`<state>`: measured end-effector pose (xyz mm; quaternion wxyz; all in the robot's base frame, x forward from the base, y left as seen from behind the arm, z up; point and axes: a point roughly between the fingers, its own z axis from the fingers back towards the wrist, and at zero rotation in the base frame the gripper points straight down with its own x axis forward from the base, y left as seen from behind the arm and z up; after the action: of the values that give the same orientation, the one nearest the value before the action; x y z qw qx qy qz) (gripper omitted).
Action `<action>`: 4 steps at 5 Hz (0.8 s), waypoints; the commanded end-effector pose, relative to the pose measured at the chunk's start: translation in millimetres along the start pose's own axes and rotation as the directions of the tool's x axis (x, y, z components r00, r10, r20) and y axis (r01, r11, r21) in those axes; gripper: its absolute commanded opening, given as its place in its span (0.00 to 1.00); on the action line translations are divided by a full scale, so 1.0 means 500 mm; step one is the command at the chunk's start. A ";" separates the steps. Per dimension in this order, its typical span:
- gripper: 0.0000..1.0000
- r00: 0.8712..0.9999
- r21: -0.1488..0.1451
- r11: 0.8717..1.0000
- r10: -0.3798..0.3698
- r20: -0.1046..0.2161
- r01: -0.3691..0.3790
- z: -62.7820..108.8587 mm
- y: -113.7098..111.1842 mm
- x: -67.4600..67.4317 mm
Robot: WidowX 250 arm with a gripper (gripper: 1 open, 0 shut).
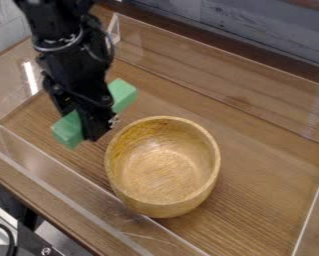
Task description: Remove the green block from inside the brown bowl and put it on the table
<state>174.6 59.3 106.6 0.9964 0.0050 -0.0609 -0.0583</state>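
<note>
On the glossy wood-grain table [262, 120], fenced by clear acrylic walls [68, 205], we see in the single camera view the brown bowl [163, 165] standing empty at centre. Just left of it our gripper [90, 118] points down, clamped on the green block [84, 112], which is out of the bowl. We judge the placing step in hand; next we need to lower the block onto bare wood and let go.

My pincer [88, 118] at the frame's upper left is black. The block [72, 127] in it is plain bright green. The bowl [163, 165] is tan-brown with visible grain. The table [255, 110] is glossy brown wood-grain.
</note>
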 end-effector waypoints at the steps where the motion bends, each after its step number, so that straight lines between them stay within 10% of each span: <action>1: 0.00 1.000 0.019 1.000 0.010 0.026 -0.011 0.004 0.024 0.011; 2: 1.00 0.999 0.023 0.999 0.024 0.020 -0.025 -0.002 0.037 0.012; 4: 1.00 0.999 0.006 0.999 0.038 0.023 -0.038 -0.018 0.054 0.018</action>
<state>179.9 79.2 88.7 0.9977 -0.0048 -0.0514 -0.0432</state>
